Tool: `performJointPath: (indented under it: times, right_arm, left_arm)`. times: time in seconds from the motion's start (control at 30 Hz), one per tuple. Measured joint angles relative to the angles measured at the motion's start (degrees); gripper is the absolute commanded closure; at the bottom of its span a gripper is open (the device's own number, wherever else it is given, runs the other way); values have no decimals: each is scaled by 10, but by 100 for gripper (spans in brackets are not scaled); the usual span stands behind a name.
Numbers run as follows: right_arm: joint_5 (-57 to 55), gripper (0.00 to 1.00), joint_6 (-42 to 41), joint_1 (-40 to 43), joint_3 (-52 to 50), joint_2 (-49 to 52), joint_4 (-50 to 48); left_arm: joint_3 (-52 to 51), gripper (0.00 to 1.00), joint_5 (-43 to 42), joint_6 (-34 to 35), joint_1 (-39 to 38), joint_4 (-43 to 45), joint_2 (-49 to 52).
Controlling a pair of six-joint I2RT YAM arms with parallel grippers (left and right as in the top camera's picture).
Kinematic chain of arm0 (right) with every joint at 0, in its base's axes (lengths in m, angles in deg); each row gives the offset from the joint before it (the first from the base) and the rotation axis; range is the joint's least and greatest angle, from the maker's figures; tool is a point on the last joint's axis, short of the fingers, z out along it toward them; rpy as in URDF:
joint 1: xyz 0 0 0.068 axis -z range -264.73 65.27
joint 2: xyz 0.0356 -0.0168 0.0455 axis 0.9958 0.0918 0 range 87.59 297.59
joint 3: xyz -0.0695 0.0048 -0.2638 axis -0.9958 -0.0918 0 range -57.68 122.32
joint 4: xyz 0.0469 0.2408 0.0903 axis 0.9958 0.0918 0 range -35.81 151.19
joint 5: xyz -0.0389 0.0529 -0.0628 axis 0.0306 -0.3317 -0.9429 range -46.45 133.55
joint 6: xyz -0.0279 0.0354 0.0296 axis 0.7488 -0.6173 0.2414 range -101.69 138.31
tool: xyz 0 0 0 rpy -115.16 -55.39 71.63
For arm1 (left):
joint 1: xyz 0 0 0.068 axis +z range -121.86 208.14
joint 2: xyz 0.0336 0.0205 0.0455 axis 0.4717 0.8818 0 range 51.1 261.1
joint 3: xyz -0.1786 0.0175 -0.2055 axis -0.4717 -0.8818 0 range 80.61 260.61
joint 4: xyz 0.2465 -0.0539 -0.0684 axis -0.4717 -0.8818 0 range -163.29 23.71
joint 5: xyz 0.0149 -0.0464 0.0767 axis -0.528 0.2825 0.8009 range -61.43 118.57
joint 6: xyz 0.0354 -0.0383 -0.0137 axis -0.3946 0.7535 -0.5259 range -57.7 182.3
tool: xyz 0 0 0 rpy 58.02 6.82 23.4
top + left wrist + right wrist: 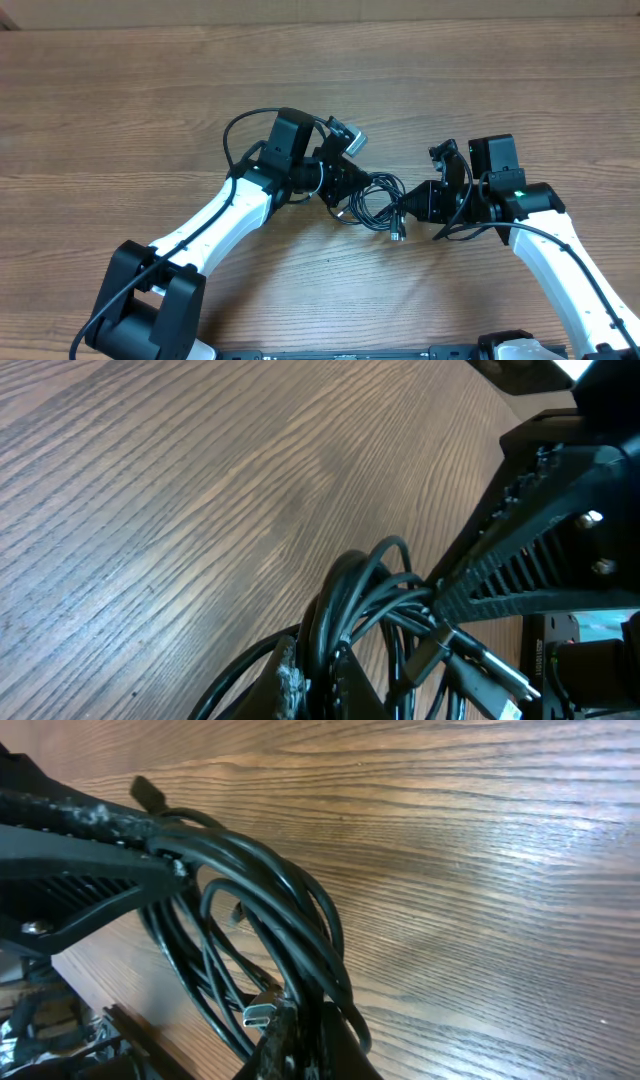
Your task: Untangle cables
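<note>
1. Left end effector (348, 192): closed on the cables (375, 200). In the right wrist view its ribbed fingers (90, 870) enter from the left and clamp several strands together at the upper left of the bundle.

2. Right end effector (408, 207): closed on the cables. In the left wrist view one of its ribbed fingers (520, 560) comes in from the right and pinches strands where the loops cross.

3. The two end effectors face each other across the bundle. Each grips one side, and only the coil lies between them.

4. Location of the cables: the bundle sits near the middle of the worktop (120, 90), roughly midway between the left and right edges. The loops are wound over one another and are not separated. It cannot be determined whether the coil rests on the surface or hangs just above it.

5. Free ends:
- A plug with a flat metal end (262, 1013) lies inside the loops, just beside the right end effector.
- A small black plug (145, 790) sticks out above the left end effector's fingers.
- In the overhead view a short plug end (398, 232) points toward the near edge, where the arm bases stand.

6. Surroundings and obstructions:
- The left wrist camera (346, 133) sits just beyond the left end effector, toward the far edge.
- A black arm wire (235, 130) arcs out beside the left wrist.
- A similar wire (470, 228) runs along the right arm, close to the bundle.
- In the overhead view both end effectors cover the grip points.
</note>
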Motion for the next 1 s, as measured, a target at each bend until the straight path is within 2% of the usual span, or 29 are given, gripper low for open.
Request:
performJointPath:
  times: [0.13,0.3,0.43,0.5,0.57,0.6,0.73,1.0]
  right_arm:
    - [-57,96,-19,0,0,0,31]
    - [-224,96,-122,0,0,0,112]
    - [-296,96,-165,0,0,0,122]
    - [-311,91,-177,0,0,0,118]
    - [-303,71,-173,0,0,0,100]
    - [-266,69,-137,0,0,0,74]
    - [-142,64,-48,0,0,0,38]
    - [-42,65,35,0,0,0,30]
  left_arm:
    - [0,96,0,0,0,-2,0]
    - [0,96,3,0,4,-3,0]
    - [0,96,3,0,5,-4,0]
    - [0,96,3,0,5,-4,0]
    - [0,96,3,0,5,-5,0]
    - [0,96,5,0,5,-6,0]
    - [0,96,19,0,5,-21,0]
    - [0,96,23,0,5,-24,0]
